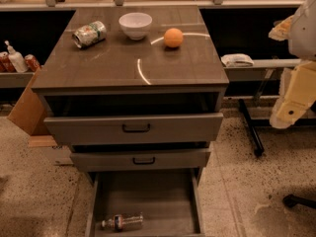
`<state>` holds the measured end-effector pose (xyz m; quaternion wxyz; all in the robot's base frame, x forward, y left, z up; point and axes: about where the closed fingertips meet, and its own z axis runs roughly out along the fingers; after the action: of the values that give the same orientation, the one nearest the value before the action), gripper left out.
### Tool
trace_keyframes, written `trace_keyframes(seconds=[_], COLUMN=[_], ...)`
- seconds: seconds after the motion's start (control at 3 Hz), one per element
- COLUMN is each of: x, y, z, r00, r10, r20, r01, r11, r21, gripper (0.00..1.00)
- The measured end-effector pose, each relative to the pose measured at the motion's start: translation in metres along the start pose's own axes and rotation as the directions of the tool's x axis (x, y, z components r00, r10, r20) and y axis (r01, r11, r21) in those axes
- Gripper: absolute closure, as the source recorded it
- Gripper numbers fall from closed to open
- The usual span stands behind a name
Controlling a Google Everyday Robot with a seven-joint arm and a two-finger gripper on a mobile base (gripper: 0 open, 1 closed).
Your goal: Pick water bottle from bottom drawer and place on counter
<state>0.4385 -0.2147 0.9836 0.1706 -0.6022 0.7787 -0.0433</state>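
- The gripper (288, 110): at the right edge, beside the counter (98, 63); its arm is cut off there.
- The bottom drawer (148, 196): front cut off by the lower edge.
- The water bottle (122, 222): label print too small to read.

A: How is the scene lit?
B: A warm, dim light is cast from above; curved glare streaks are thrown across the counter (98, 65).
A: Where are shadows found?
B: The recess (131, 103) beneath it is left dark. The pincer (282, 116), at the right edge beside the counter, is lit pale yellow.
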Motion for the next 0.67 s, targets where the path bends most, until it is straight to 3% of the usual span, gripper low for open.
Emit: trace_keyframes(seconds=[0.33, 0.67], x=[0.000, -0.012], y=[0.000, 0.010], z=[0.000, 0.031], r00=[1.000, 0.998], r10=[0.000, -0.005], r20=[0.000, 0.058], r01=[0.000, 0.007], r11=[1.0000, 0.9993], r21=[0.000, -0.036], gripper=[0.00, 0.00])
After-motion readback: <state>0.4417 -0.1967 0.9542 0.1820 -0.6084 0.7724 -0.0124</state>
